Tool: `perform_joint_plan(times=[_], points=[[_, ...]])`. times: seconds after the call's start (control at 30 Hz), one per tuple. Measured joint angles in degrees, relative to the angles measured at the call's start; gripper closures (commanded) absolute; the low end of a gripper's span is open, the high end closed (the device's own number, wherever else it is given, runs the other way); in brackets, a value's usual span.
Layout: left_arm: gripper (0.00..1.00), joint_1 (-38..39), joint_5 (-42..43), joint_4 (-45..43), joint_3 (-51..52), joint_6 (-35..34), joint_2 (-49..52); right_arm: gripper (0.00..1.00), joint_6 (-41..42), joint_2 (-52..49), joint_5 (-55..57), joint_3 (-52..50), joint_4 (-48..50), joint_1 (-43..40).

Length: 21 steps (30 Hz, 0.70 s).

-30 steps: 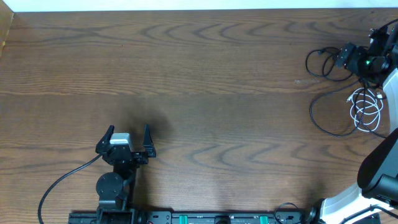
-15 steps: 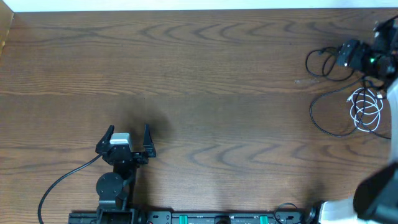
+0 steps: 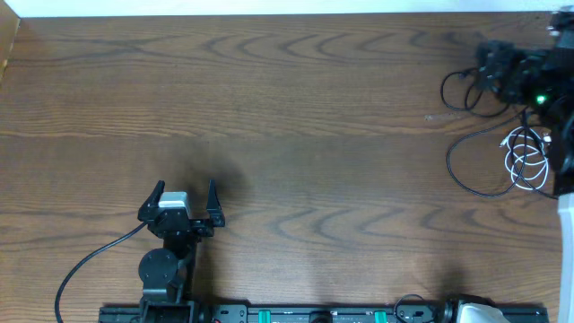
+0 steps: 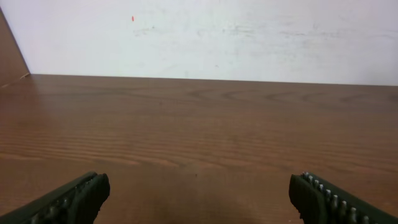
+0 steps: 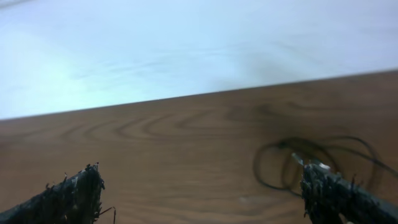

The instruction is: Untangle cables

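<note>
Closest to the robot's side, a black base rail [image 3: 296, 315] runs along the edge of the wooden table [image 3: 314, 108], nearer than the white cable [image 3: 527, 154] and stretching far to its left. Just past the rail sits the left gripper [image 3: 186, 188], well to the left of the white cable and a little nearer than it. Its fingers [image 4: 68, 199] are spread wide over bare wood. A thick arm wire [image 3: 85, 260] curls away from that arm's gripper, farther left of the white cable again. The white cable itself lies on the wood by the table's right edge, wound into a small coil of several loops, just beside the blurred right arm [image 3: 563, 144]. The black cables [image 3: 449, 163] keep close to it. One thin cord sweeps in a wide open curve just left of the white coil, with its upper end coming in near the coil. Another forms a smaller black loop [image 3: 444, 90] beyond the white cable and slightly to its left. The right gripper [image 3: 491, 65] hangs over the right part of that loop, farther off than the white cable and too blurred from overhead to judge. In the right wrist view its fingers [image 5: 74, 196] stand well apart, with the loop lying on the wood close by the right-hand finger; whether they touch cannot be told. Farthest of all, beyond the white cable, is a pale wall [image 4: 217, 37].
</note>
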State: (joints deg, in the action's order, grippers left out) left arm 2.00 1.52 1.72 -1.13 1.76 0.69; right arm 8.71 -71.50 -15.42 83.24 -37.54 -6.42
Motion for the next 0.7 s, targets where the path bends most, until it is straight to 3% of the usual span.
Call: perform_joint_plan(times=[0.27,0.53,0.7], points=[[0.02,0.0,0.0,0.02,0.0,0.0,0.0,0.01,-0.02,4.87,-0.17,0.0,-4.33,11.45],[0.02,0.0,-0.04,0.02,0.0,0.0,0.0,0.01,0.0,12.83,7.87,-0.2,-12.85,12.26],[0.02,0.0,-0.17,0.02,-0.02,0.0,0.0,0.01,-0.68,20.41,10.6,-4.9,-13.31,12.26]])
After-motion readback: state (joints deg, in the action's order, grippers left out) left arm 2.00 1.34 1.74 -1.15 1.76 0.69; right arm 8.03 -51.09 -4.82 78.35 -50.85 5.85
